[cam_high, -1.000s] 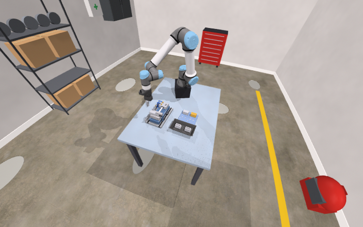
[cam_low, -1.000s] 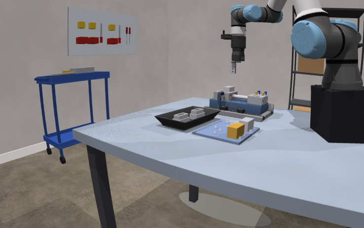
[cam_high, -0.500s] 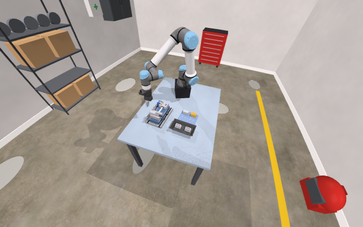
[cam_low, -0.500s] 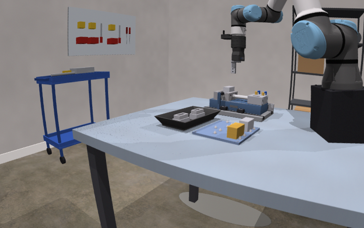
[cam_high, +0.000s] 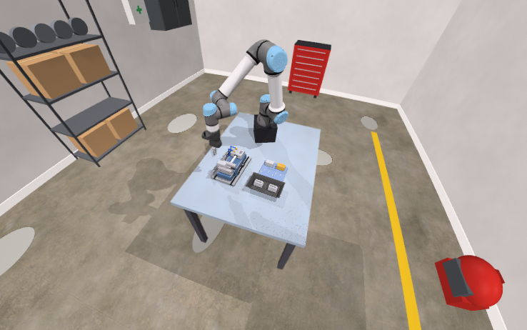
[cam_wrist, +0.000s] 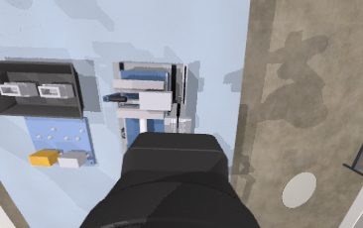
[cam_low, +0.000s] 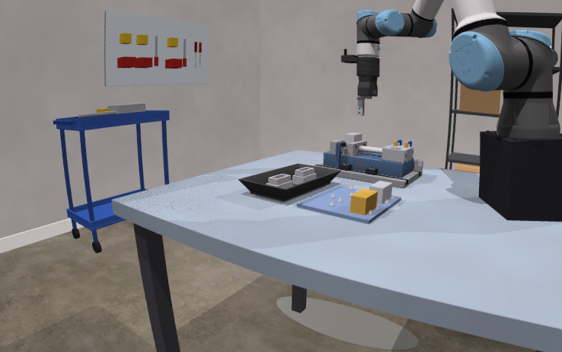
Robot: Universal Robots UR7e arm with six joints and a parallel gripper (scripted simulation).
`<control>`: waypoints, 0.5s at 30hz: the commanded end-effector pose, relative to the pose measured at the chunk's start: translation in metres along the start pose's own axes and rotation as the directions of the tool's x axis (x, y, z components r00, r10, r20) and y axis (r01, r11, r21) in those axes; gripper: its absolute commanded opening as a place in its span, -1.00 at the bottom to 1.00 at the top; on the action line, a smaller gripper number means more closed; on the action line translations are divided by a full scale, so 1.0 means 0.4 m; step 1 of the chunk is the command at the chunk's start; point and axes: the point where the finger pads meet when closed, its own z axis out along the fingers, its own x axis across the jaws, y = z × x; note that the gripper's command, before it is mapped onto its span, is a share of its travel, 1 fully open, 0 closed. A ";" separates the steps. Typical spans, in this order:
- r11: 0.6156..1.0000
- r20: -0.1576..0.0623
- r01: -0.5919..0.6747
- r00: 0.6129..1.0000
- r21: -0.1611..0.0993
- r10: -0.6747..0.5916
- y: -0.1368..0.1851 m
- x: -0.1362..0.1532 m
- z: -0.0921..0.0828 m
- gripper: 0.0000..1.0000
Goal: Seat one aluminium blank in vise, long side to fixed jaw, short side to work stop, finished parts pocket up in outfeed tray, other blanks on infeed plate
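My gripper hangs high above the vise, over its far side near the table edge. Its fingers are shut with nothing between them. In the wrist view its dark body hides the fingers. The vise's opening is too small to see into. The black outfeed tray holds two grey finished parts, flat with pockets up. The blue infeed plate carries a brass blank and an aluminium blank side by side at its end.
The arm's black base stands on the table behind the plate. Small pins dot the plate's free half. A blue cart and a shelf rack stand off the table.
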 end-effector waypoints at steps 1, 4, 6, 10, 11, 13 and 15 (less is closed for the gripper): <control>1.000 -0.001 0.000 1.000 0.001 0.000 -0.001 0.001 0.011 -1.00; 1.000 -0.001 0.000 1.000 0.001 0.000 -0.001 0.001 0.019 -1.00; 1.000 -0.001 0.000 1.000 0.001 0.000 -0.001 0.001 0.028 -1.00; 1.000 -0.001 0.000 1.000 0.001 0.000 -0.001 0.001 0.046 -1.00; 1.000 -0.001 0.000 1.000 0.001 0.000 -0.001 0.001 0.051 -1.00; 1.000 -0.001 0.000 1.000 0.001 0.000 -0.001 0.001 0.061 -1.00; 1.000 -0.001 0.000 1.000 0.001 0.000 -0.001 0.001 0.070 -1.00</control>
